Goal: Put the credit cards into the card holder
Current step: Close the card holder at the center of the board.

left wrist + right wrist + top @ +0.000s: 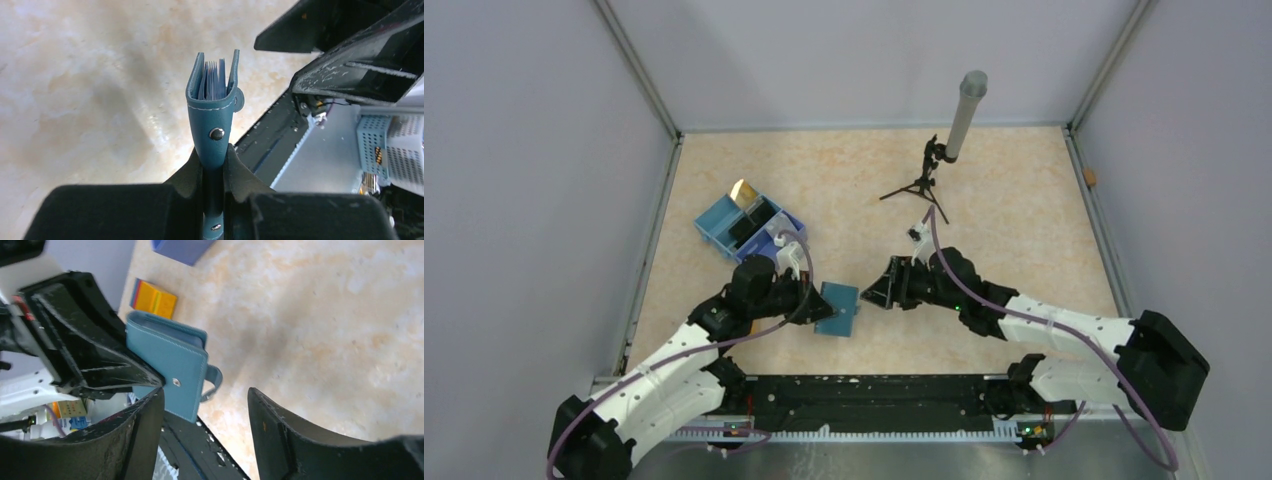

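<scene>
Left gripper (821, 306): fingers (187, 174) pinched tight on the snap end of the teal card holder (212, 115). Clasp tab out to one side, mouth slightly agape, pale blue leaves showing inside. Holder at the near middle of the bench (1024, 200); lifted. Right gripper (205, 394) just right of the holder, fingers spread wide, nothing between them. Gold credit card (744, 191) leaning in the blue tray box (717, 232), far left, well apart from the holder.
</scene>
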You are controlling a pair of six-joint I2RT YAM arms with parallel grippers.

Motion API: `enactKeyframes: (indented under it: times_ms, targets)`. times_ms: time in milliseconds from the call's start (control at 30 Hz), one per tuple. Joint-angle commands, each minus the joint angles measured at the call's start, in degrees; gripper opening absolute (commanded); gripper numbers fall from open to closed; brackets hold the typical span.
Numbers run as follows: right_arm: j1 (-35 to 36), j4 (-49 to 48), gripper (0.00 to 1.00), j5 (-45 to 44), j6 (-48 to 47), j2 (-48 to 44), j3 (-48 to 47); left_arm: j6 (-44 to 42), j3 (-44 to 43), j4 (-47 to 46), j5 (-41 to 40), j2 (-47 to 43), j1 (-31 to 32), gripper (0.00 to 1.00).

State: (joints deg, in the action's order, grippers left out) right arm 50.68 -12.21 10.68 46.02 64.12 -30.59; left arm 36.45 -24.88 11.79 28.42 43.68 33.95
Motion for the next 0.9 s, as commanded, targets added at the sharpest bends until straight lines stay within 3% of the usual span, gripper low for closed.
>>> enactKeyframes:
  times_ms: [0,633,867]
  targets:
    - [3.0,-2.0,0.59,-7.2,7.3,3.5,0.5,-0.4,-2.4,1.4,-6.0,0.5,-0.1,0.0]
    - [6.6,-9.8,0.39,-5.0,11.1,15.2,-3.9,0.3,-1.9,2.6,-6.2,0.4,-0.1,0.0]
    - [6.9,-8.7,0.25,-4.6,11.2,15.8,-4.2,0.3,-2.1,3.0,-6.7,0.7,-0.1,0.0]
